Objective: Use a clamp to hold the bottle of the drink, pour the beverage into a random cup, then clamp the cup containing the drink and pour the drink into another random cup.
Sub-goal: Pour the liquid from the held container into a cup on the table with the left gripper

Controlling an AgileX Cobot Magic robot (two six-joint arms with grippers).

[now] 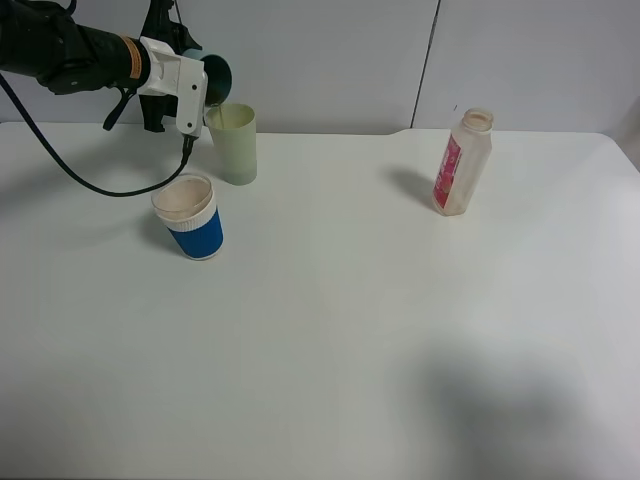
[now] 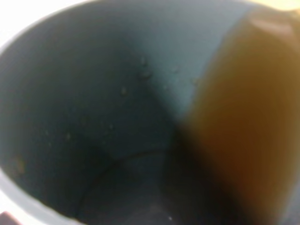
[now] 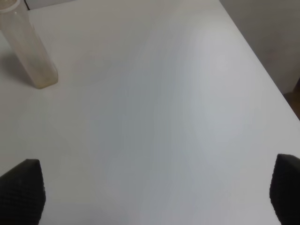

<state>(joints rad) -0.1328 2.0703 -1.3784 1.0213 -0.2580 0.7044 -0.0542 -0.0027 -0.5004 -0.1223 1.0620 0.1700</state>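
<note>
Your left clamp (image 1: 205, 85), jaws clenched on the teal cup (image 1: 217, 76), tips it over the pale green cup (image 1: 233, 142) so the beverage (image 2: 243, 126) runs out. The bottle (image 1: 461, 162) stands apart on the worktop (image 1: 350, 330); right jaws are released.

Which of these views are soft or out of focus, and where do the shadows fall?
Left wrist: teal cup interior fills the frame, blurred, brown beverage smeared. Exterior high: sharp; soft shadow left of the bottle, a broad one on the near table. Right wrist: fingertips slightly soft.
</note>
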